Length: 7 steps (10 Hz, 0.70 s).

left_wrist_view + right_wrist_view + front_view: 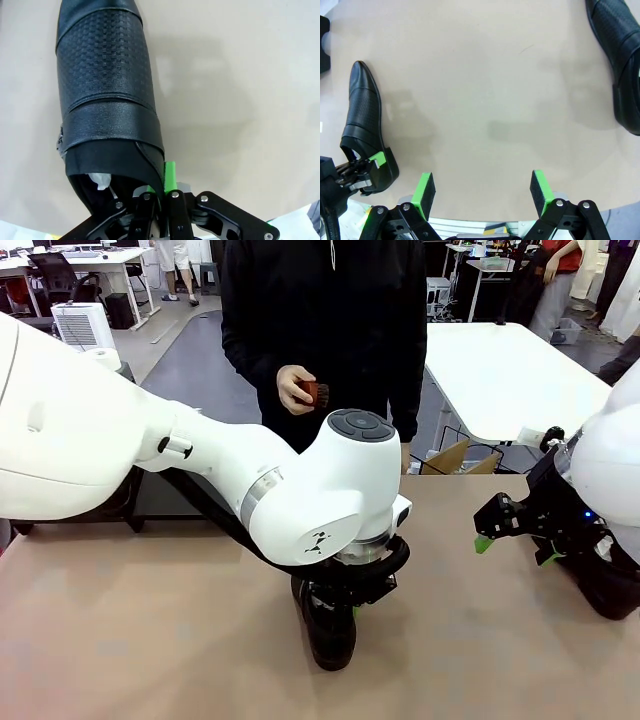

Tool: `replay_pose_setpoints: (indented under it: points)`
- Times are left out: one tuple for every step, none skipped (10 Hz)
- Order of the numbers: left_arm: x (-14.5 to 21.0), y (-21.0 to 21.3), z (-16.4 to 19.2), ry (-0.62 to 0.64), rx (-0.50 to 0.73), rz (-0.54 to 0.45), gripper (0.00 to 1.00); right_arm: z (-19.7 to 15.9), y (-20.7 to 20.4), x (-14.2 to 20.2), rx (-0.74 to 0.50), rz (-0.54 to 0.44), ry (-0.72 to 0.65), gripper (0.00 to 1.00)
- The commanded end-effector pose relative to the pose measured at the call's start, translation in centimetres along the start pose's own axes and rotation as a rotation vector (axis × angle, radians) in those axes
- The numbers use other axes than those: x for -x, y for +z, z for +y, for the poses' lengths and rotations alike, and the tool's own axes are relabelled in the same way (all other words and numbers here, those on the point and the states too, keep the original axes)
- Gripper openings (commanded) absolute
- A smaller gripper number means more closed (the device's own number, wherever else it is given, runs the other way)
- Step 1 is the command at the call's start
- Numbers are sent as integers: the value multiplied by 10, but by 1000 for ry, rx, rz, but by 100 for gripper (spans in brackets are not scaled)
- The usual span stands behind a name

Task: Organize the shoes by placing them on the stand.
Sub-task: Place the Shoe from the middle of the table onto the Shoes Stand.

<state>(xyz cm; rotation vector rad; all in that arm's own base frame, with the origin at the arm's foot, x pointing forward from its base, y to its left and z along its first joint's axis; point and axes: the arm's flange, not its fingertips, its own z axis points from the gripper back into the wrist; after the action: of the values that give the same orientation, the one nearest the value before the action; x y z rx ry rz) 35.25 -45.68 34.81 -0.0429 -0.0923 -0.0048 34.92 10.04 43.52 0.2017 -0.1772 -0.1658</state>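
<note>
One black shoe (331,637) lies on the tan table near the front middle, heel toward me. My left gripper (345,604) comes down onto its heel end. In the left wrist view the left gripper (162,189) is shut on the shoe's (105,90) collar edge, one green pad (170,172) outside the leather. The right wrist view has the same shoe (364,120) at its left. A second shoe (619,60) (612,592) lies at that view's top right and under my right arm. My right gripper (515,552) (482,189) hovers open, holding nothing. The black stand (165,502) sits behind my left arm.
A person stands at the far side holding a small reddish-brown brush (313,393) in one hand. A cardboard box (458,458) and a white table (510,375) lie beyond the far edge. Bare tabletop (480,640) stretches between the two shoes.
</note>
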Motion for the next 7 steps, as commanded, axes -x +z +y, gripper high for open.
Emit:
replay_pose_setpoints:
  points:
    - [1,0,5,5,-17,-23,0,0,0,0,0,-1,9,100]
    - [1,3,11,3,-19,-27,0,0,0,0,0,-1,9,100]
    - [1,14,19,-14,-20,-32,0,0,0,0,0,-1,9,100]
    - [1,37,33,-48,-22,-58,0,0,0,0,0,-1,9,100]
    - [-2,63,50,-64,-20,-101,0,0,0,0,0,-1,9,100]
    - [-8,92,69,-99,-15,-123,0,0,0,0,0,-1,9,100]
    - [-9,114,86,-173,21,-85,0,0,0,0,0,-1,9,100]
